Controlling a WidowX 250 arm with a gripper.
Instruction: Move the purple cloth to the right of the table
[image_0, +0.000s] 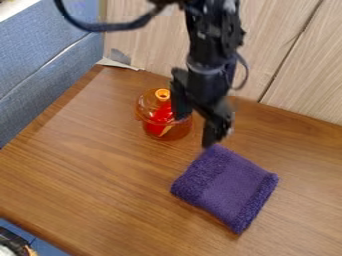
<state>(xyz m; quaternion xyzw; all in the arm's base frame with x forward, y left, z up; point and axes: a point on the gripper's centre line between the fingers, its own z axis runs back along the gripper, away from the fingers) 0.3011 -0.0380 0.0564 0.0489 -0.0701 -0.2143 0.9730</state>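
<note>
- Wood-grained tabletop (87, 165) lies beneath the amber see-through vessel (148, 111).
- Purple terry cloth (227, 186) rests to the vessel's right, nearer the camera.
- Black two-finger gripper (195, 130) hangs just beside the vessel, its fingers spread apart.

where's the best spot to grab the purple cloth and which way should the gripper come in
Probably the raised-looking top corner of the purple cloth, just below the gripper, coming down from above. The cloth lies folded, flat and thick-edged, so pinching a corner or rim should gather it more easily than its broad middle.
</note>
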